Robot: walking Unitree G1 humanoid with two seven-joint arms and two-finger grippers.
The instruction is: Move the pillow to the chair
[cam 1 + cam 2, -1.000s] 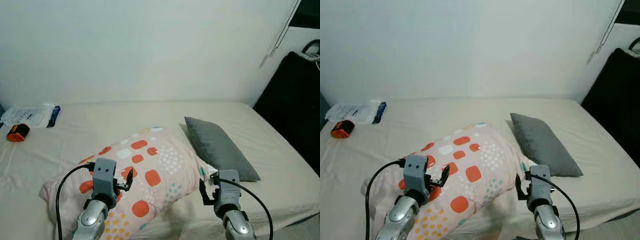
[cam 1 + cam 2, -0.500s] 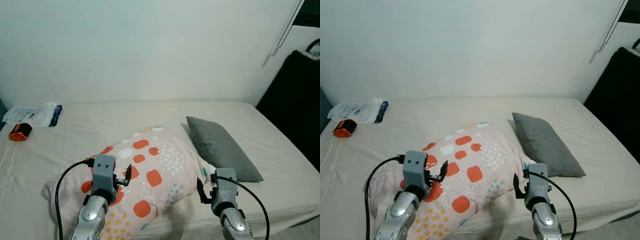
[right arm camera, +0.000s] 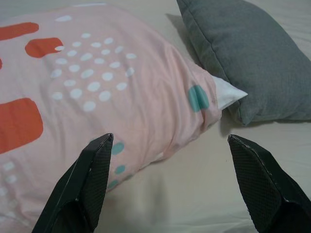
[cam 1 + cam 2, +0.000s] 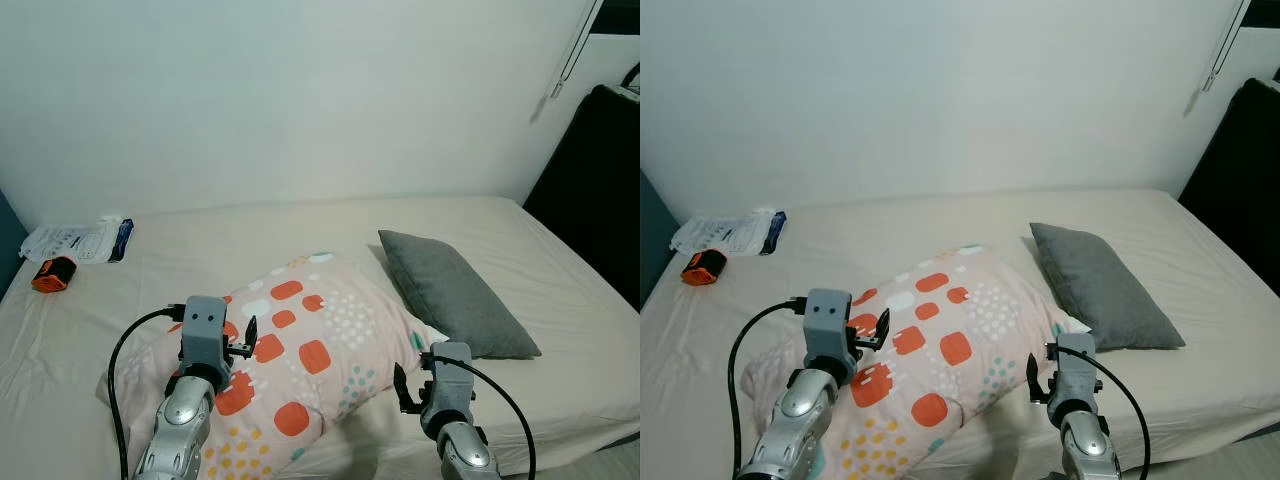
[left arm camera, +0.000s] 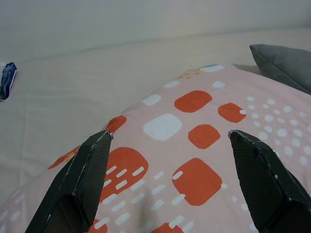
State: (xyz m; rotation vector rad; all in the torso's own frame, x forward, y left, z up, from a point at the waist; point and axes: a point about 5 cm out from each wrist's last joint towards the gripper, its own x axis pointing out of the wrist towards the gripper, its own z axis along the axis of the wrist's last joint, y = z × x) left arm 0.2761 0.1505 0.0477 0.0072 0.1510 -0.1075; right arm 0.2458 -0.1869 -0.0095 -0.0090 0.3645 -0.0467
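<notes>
Since a second ago the whole scene has slid lower and to the right in the head views, so the camera has shifted rather than the bedding, and both arms have stayed about where they were in the picture. The pink pillow [image 4: 300, 355], printed with orange and white squares and small dots, lies on the beige bed [image 4: 250, 240], and the chair cannot be made out. The left gripper [image 5: 170, 160] hovers over the pillow's near left part, its fingers [image 5: 80, 182] spread wide with the patterned cover showing between them; whether the tips touch the fabric cannot be told. The right gripper [image 3: 167, 165] sits at the pillow's right-hand end, its fingers [image 3: 90, 179] also spread wide, one of them over the pink cover and the other over bare sheet, with the pillow's corner and its white inner tip just beyond them. A grey pillow [image 4: 455, 290] lies past the right gripper's fingers, touching or nearly touching that white corner. Well beyond the left gripper's fingers, near the wall, are an orange and black object [image 4: 53, 273] and a white and blue packet [image 4: 82, 240], close beside each other. A dark upright shape [image 4: 600, 190] stands off the far side of the bed from the right gripper.
</notes>
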